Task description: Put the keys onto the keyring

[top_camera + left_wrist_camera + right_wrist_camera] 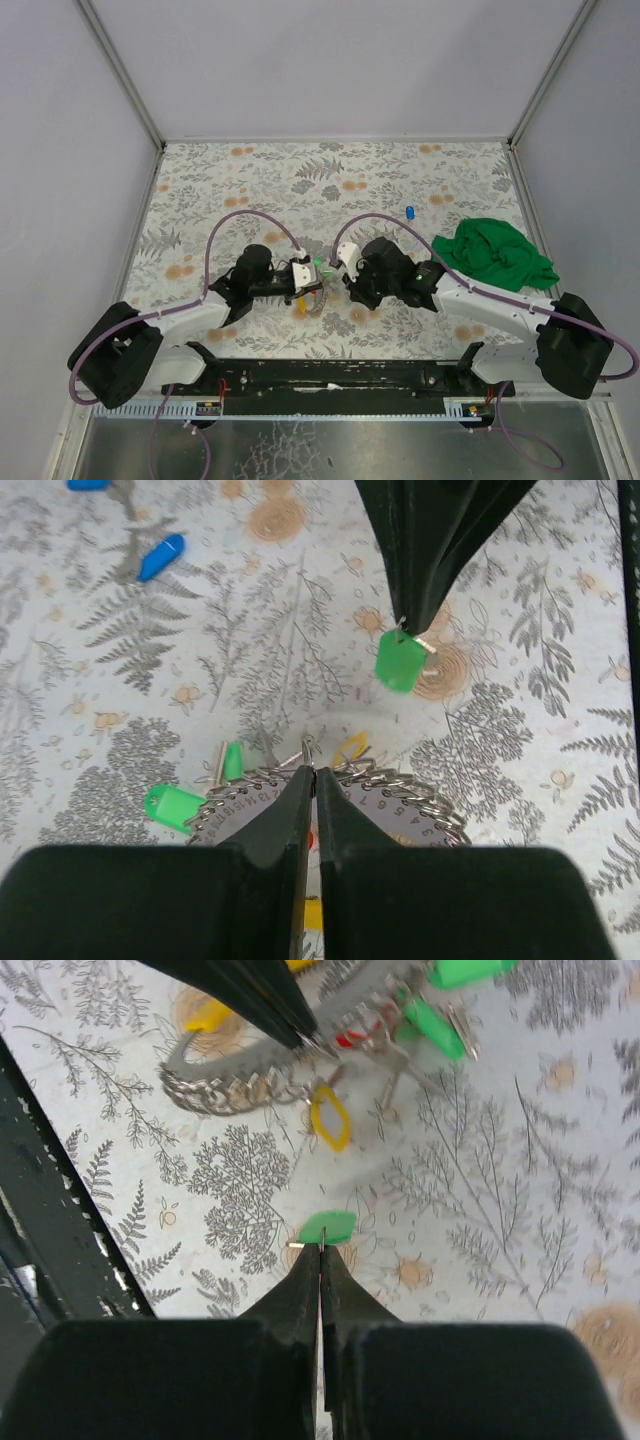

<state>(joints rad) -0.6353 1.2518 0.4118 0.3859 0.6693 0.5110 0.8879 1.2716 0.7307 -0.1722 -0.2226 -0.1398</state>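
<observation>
The keyring (420, 805) is a grey numbered disc edged with many small metal loops; it hangs above the patterned table, with green (172, 807) and yellow (350, 748) tagged keys on it. My left gripper (312, 772) is shut on a small loop at the keyring's rim. My right gripper (321, 1250) is shut on a green-tagged key (328, 1227) and holds it just above the table, a short way from the keyring (270, 1070). In the top view both grippers (300, 278) (335, 268) meet at the table's middle, over the keyring (310, 298).
Two loose blue-tagged keys (160, 557) lie farther out on the table; one shows in the top view (410, 211). A crumpled green cloth (495, 255) lies at the right. A black rail (50, 1250) runs along the near edge.
</observation>
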